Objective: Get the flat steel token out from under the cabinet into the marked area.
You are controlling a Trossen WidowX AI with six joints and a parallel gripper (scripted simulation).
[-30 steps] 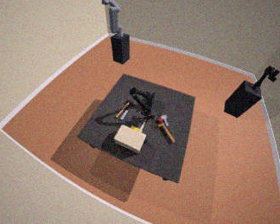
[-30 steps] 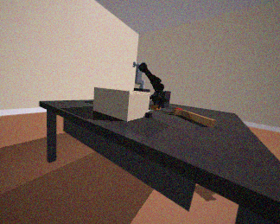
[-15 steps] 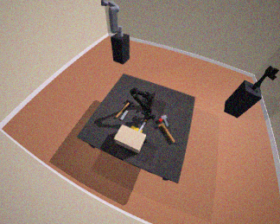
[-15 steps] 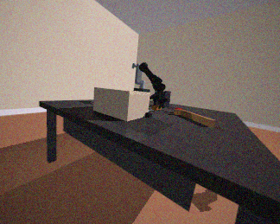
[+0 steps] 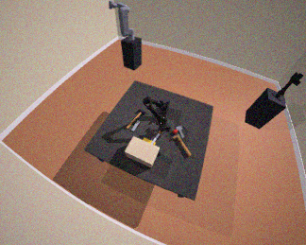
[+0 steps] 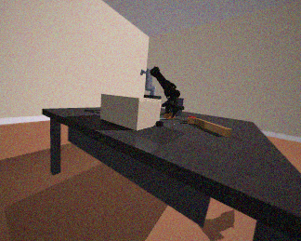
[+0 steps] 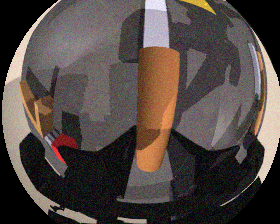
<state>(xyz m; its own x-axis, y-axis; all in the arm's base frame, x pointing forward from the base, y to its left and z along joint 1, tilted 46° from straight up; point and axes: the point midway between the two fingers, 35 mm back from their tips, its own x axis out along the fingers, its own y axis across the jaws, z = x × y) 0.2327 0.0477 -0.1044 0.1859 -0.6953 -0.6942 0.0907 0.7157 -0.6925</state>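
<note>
My gripper point(image 5: 161, 125) point(image 7: 151, 130) is shut on a tool with an orange handle point(image 7: 156, 97) and a flat steel blade point(image 7: 155, 18). It holds the tool low over the dark table point(image 5: 193, 171), and the blade points toward the yellow marked area point(image 5: 144, 138) in front of the beige cabinet point(image 5: 142, 152) point(image 6: 129, 110). The arm point(image 6: 168, 91) reaches down behind the cabinet in the exterior view. The steel token does not show in any view.
A hammer with a wooden handle point(image 5: 183, 146) point(image 6: 213, 127) lies right of the gripper, with a small red thing point(image 5: 175, 132) point(image 7: 61, 142) by it. Another orange-handled tool point(image 5: 134, 120) lies to the left. Two stands with robot arms are on the floor.
</note>
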